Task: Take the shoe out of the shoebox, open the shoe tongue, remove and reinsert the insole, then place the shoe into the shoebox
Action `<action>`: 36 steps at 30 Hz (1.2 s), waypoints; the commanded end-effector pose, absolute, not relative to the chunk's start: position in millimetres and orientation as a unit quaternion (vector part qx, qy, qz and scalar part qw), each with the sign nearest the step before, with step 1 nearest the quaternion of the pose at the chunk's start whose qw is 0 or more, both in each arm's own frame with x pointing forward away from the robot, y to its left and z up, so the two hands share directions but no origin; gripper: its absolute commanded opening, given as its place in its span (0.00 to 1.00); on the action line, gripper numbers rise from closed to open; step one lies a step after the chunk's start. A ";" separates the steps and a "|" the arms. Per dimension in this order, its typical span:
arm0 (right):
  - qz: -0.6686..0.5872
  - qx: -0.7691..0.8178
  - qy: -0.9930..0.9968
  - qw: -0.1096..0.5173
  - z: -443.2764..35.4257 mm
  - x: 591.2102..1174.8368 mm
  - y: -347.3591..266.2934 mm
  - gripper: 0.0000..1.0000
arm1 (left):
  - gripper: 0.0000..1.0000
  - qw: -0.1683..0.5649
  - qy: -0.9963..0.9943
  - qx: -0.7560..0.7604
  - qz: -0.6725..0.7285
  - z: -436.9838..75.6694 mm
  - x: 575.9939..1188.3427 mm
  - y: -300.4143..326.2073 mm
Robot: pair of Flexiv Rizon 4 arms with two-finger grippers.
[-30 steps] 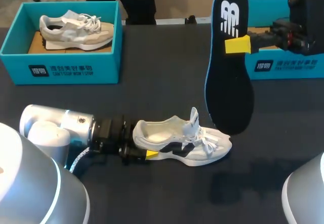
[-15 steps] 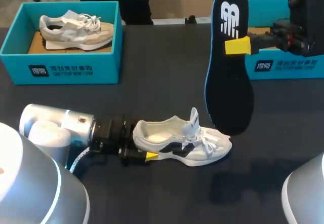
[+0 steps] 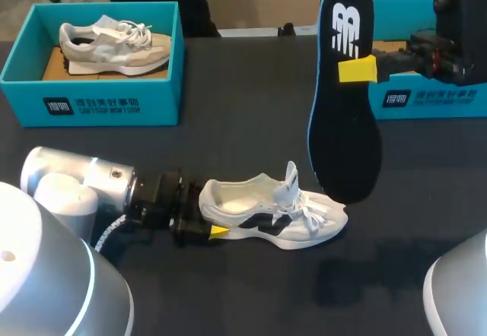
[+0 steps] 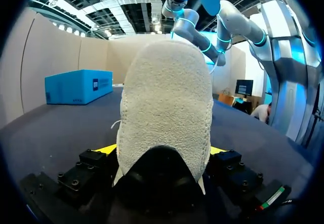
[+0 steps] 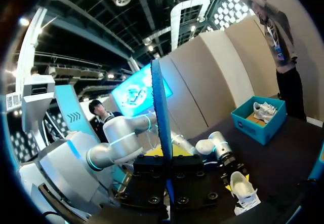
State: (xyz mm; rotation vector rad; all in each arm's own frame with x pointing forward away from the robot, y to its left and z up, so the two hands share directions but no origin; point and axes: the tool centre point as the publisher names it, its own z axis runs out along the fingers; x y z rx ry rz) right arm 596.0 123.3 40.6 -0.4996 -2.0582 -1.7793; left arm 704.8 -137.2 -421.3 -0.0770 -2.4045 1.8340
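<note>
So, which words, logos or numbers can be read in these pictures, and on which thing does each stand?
On the insole: a big white striped logo, a mark, not words.
On the left shoebox, front wall: a dark label and a line of small print, too small to read.
On the right shoebox, front wall: the same, also too small.
On the shoe on the table: a big black logo on the side, a mark, not words.
Numbers: none.
</note>
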 end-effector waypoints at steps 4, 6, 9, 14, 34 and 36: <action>-0.631 -0.177 -0.732 0.188 40.6 598.1 125.0 0.00 | 1.00 0.077 -0.816 -0.060 0.570 -405.5 712.7 -120.7; -0.631 -0.177 -0.732 0.188 40.6 598.1 125.0 0.00 | 1.00 0.075 -0.834 -0.087 0.540 -399.7 711.4 -115.5; -0.631 -0.177 -0.732 0.188 40.6 598.1 125.0 0.00 | 1.00 0.075 -0.834 -0.087 0.540 -399.7 711.4 -115.5; -0.631 -0.177 -0.732 0.188 40.6 598.1 125.0 0.00 | 1.00 0.075 -0.834 -0.087 0.540 -399.7 711.4 -115.5; -0.631 -0.177 -0.732 0.188 40.6 598.1 125.0 0.00 | 1.00 0.075 -0.947 -0.099 0.295 -383.3 711.1 -83.4; -0.631 -0.177 -0.732 0.188 40.6 598.1 125.0 0.00 | 1.00 0.075 -0.947 -0.099 0.295 -383.3 711.1 -83.4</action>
